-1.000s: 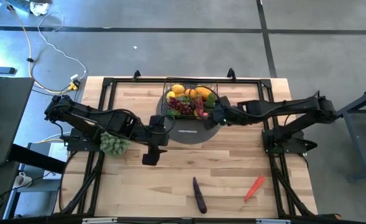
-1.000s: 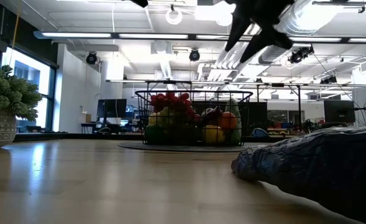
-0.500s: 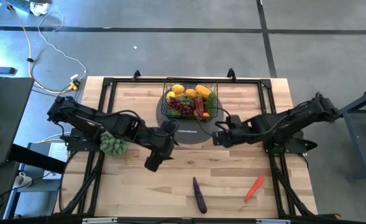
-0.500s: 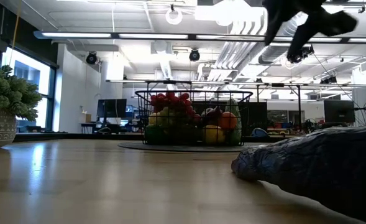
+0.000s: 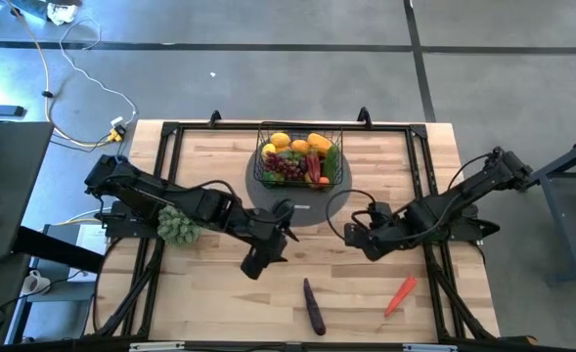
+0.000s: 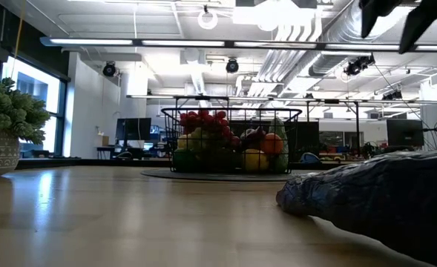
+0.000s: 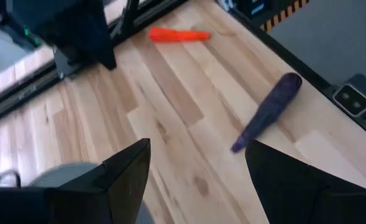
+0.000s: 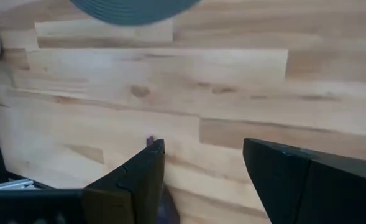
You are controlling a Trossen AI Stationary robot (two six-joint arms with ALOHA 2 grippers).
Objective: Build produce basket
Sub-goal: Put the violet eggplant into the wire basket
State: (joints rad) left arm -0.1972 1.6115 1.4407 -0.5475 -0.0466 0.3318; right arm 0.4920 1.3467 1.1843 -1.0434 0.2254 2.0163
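1. High view: the black wire-grid basket [image 5: 300,161] sits upper centre on a round grey disc [image 5: 298,202], already heaped with the small toy fruits and vegetables [image 5: 296,156]. Two pieces are not in it yet: a long dark purple carrot [image 5: 313,306] at lower centre and an orange-red carrot [image 5: 400,294] lower right. The left gripper [image 5: 259,261] hangs just above and left of the purple carrot; the right gripper [image 5: 364,241] hangs centre-right, between disc and orange-red carrot. A green leafy plant in a pot [image 5: 179,226] stands at left.

2. Low view: the basket [image 6: 229,141] shows mid-frame, its load rising to about the rim. The purple carrot fills the lower right, close to the lens.

3. Left wrist view: the fingers [image 7: 127,174] stand apart with nothing between them; the purple carrot lies right of centre, the orange-red carrot at the top.

4. Right wrist view: its fingers [image 8: 139,180] are likewise parted and empty over bare wood, a purple tip peeking between them.

5. Risk, as I judge it: the purple carrot is slim and rounded, so an off-centre pinch could roll it toward the near table edge. Both grippers seem aimed at it, so they might collide. A piece dropped on that full pile could tumble out.

6. Only the low view shows how high the pile stands; only the high view shows both arms' spacing.
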